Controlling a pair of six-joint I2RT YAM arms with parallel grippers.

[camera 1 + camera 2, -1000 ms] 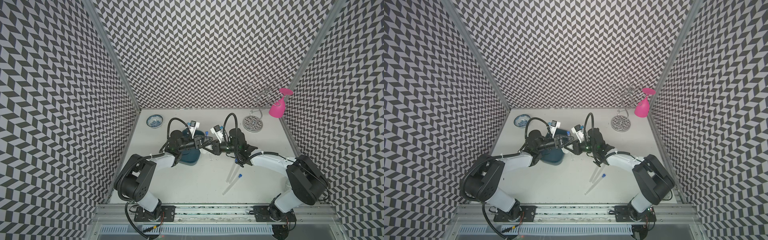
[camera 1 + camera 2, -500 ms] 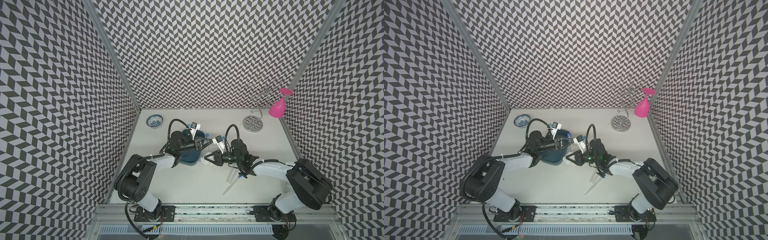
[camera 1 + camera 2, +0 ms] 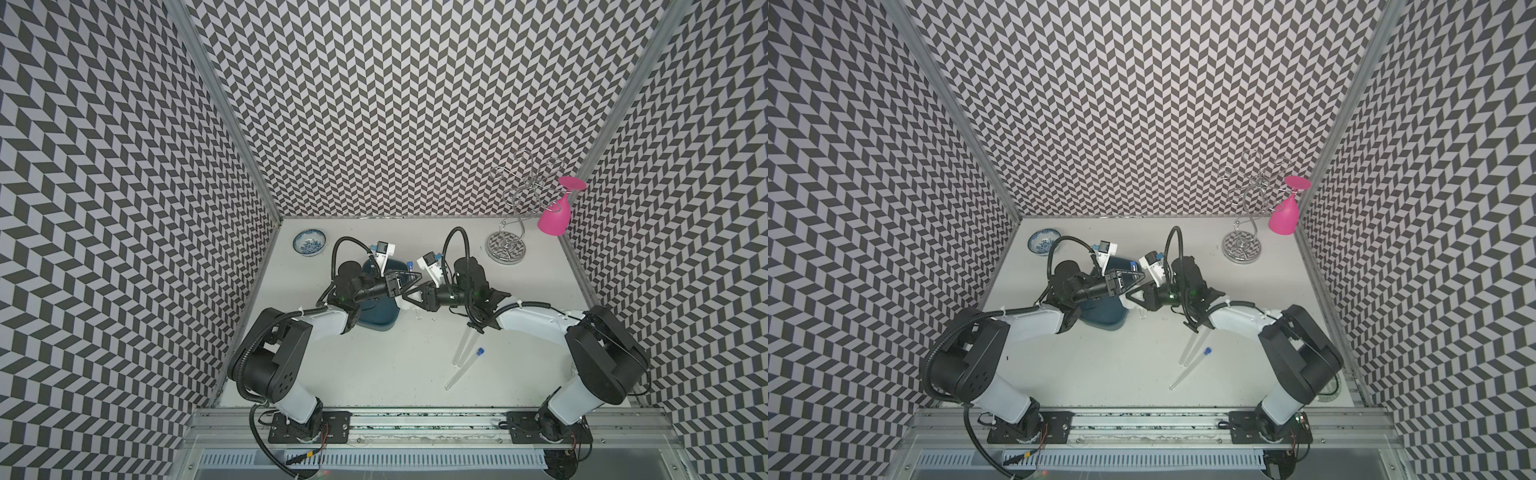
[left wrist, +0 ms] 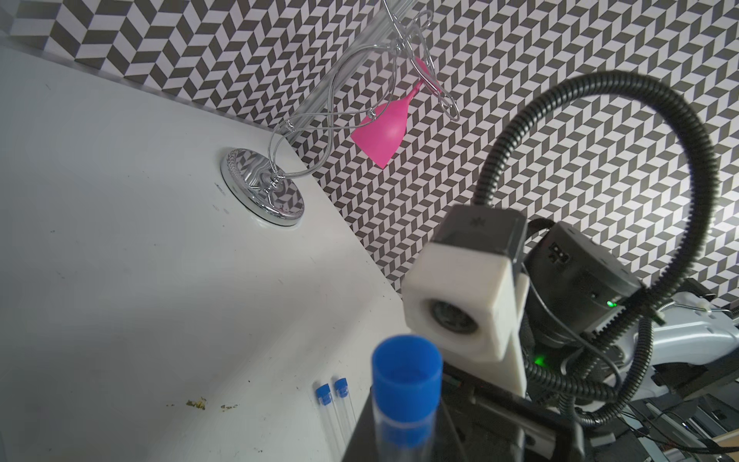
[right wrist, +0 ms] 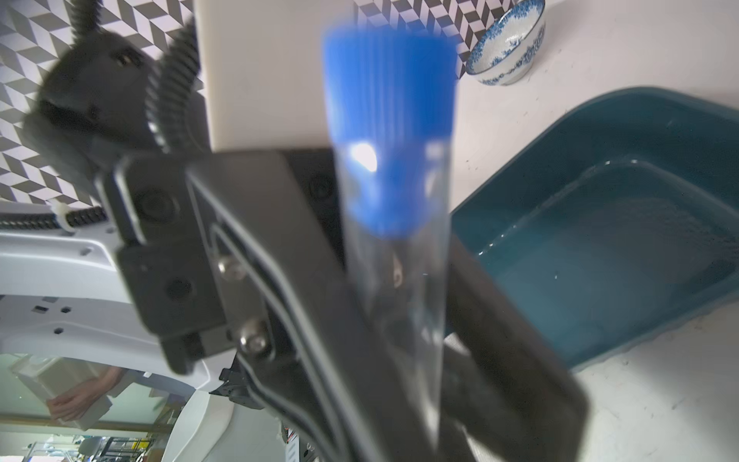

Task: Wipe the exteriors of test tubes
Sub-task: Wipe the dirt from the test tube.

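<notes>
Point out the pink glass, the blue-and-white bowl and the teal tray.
pink glass [image 3: 555, 218], in a top view, on its cup.
blue-and-white bowl [image 3: 309, 252], in a top view, on its near wall.
teal tray [image 5: 560, 152], in the right wrist view, on its inner wall.

White shells and black joints form the left arm [image 3: 328, 328] and right arm [image 3: 532, 324]; ribbed black conduit [image 4: 600, 83] arches over a white camera block [image 4: 456, 296]; silver screws [image 5: 252, 338] dot black brackets.
</notes>
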